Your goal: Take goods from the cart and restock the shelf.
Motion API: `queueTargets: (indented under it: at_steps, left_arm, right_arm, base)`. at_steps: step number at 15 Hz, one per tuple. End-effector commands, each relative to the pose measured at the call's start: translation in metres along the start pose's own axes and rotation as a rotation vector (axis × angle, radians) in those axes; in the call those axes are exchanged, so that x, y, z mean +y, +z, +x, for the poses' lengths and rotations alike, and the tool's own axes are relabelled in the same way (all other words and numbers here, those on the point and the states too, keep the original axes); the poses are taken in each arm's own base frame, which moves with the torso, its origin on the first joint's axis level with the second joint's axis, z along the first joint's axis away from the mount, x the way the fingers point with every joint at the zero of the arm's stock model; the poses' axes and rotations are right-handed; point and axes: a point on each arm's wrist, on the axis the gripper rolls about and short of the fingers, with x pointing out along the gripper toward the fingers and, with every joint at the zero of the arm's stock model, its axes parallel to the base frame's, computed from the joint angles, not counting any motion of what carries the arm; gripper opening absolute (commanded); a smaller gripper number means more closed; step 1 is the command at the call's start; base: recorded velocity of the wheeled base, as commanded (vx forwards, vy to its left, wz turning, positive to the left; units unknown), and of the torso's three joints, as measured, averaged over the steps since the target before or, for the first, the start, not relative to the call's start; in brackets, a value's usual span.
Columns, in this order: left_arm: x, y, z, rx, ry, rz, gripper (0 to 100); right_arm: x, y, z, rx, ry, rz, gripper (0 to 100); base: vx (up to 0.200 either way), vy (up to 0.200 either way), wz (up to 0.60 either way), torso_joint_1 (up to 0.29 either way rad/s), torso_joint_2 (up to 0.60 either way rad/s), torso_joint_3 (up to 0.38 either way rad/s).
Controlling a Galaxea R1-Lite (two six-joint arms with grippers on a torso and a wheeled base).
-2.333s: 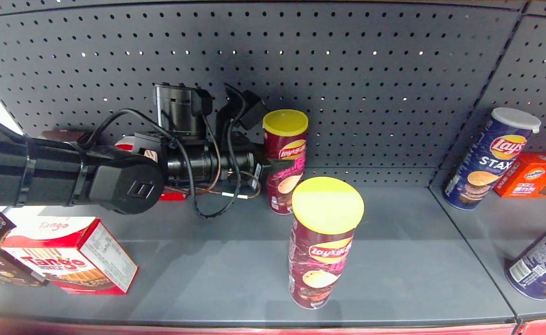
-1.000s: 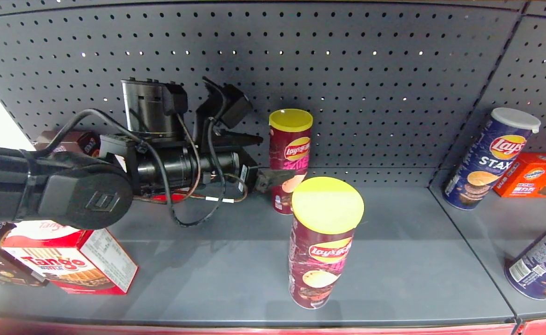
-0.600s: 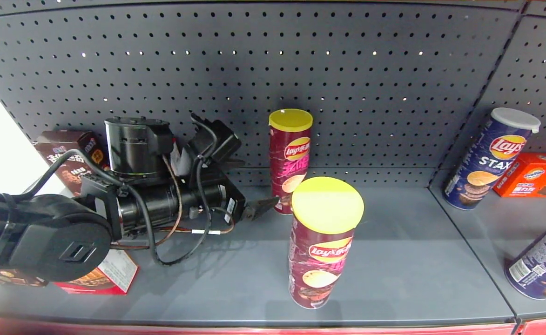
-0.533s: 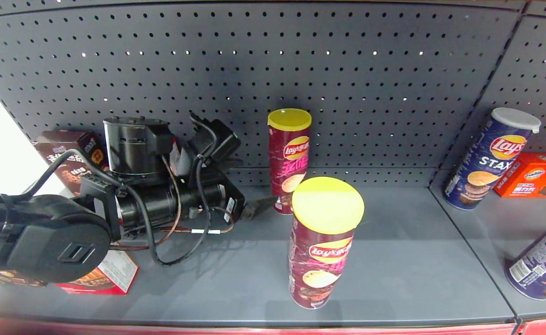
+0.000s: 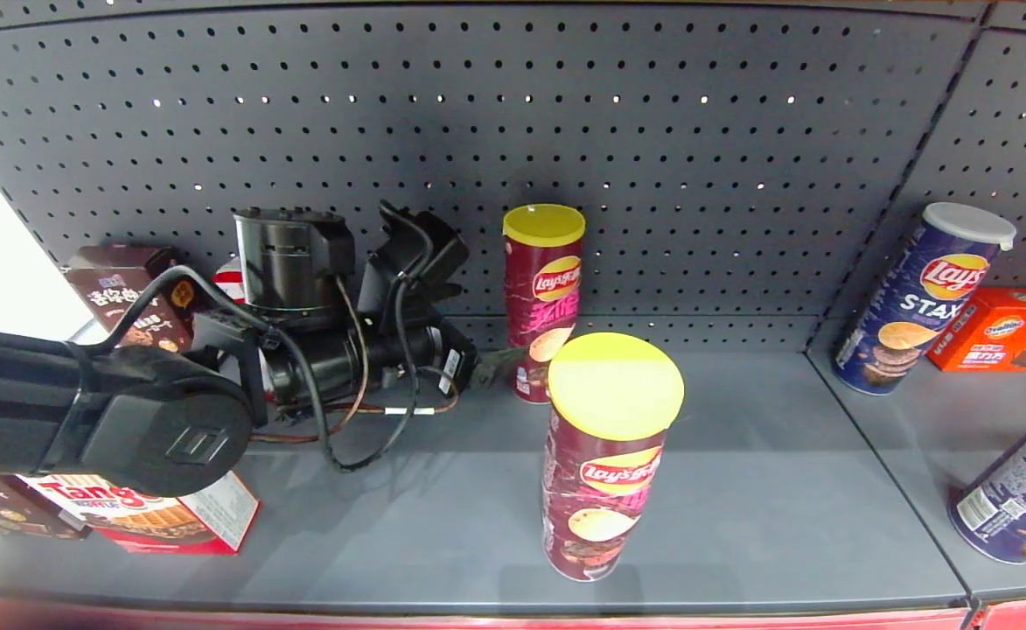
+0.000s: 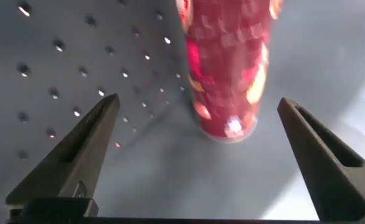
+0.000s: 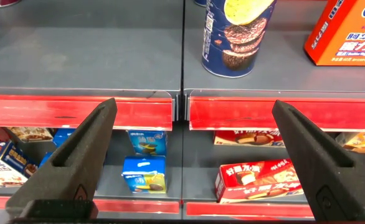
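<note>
Two maroon chip cans with yellow lids stand upright on the grey shelf [image 5: 784, 490]. The back can [image 5: 543, 302] is close to the pegboard, and the front can [image 5: 604, 455] is nearer the shelf edge. My left gripper [image 5: 502, 360] hovers low just left of the back can's base, open and holding nothing. In the left wrist view the back can [image 6: 229, 68] stands just beyond the spread fingers of the left gripper [image 6: 198, 102], apart from them. My right gripper [image 7: 195, 104] is open and empty in front of the red shelf edge [image 7: 132, 111].
A red and white wafer box [image 5: 180, 516] lies front left, and a brown box [image 5: 128, 293] stands back left. Blue cans [image 5: 924, 297] [image 5: 1015, 499] and an orange box [image 5: 1007, 328] fill the right bay. Lower shelves hold snack boxes [image 7: 257, 180].
My left gripper, earlier partly closed beside the back can, has opened. It drew back to the left and dropped lower, then edged back toward the can. The can stays upright.
</note>
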Motion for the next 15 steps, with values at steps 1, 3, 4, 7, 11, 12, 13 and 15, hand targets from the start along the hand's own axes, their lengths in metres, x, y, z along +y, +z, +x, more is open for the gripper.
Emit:
queueTargets:
  at_steps: [1,3,4,7,11,12,13,15]
  left_arm:
    - [0.003,-0.002,0.014,0.007,0.020,-0.001,100]
    - [0.004,-0.003,0.017,0.011,0.033,0.001,100]
    - [0.005,-0.003,0.016,0.012,0.036,0.000,100]
    - [0.007,-0.005,0.016,0.017,0.042,0.005,100]
    - [0.007,-0.007,0.015,0.028,0.055,0.005,100]
    - [0.006,-0.009,0.014,0.036,0.056,0.003,100]
    - [0.006,-0.009,0.010,0.037,0.060,0.003,100]
    - [0.010,-0.010,-0.002,0.052,0.101,0.026,100]
  right_arm:
    - [0.000,0.000,0.000,0.001,0.001,-0.001,100]
    - [0.000,0.000,0.000,0.000,0.001,-0.001,100]
    - [0.000,0.000,0.000,0.000,0.001,-0.001,100]
    - [0.000,0.000,0.000,0.001,0.001,-0.001,100]
    - [0.000,0.000,0.000,0.001,0.001,-0.001,100]
    - [0.000,0.000,0.000,0.001,0.001,-0.001,100]
    - [0.000,0.000,0.000,0.001,0.001,-0.001,100]
    - [0.000,0.000,0.000,0.001,0.001,-0.001,100]
  base:
    - [0.000,0.000,0.00,0.000,0.00,0.000]
    - [0.000,0.000,0.00,0.000,0.00,0.000]
    - [0.000,0.000,0.00,0.000,0.00,0.000]
    - [0.000,0.000,0.00,0.000,0.00,0.000]
    - [0.000,0.000,0.00,0.000,0.00,0.000]
    - [0.000,0.000,0.00,0.000,0.00,0.000]
    - [0.000,0.000,0.00,0.000,0.00,0.000]
    - [0.000,0.000,0.00,0.000,0.00,0.000]
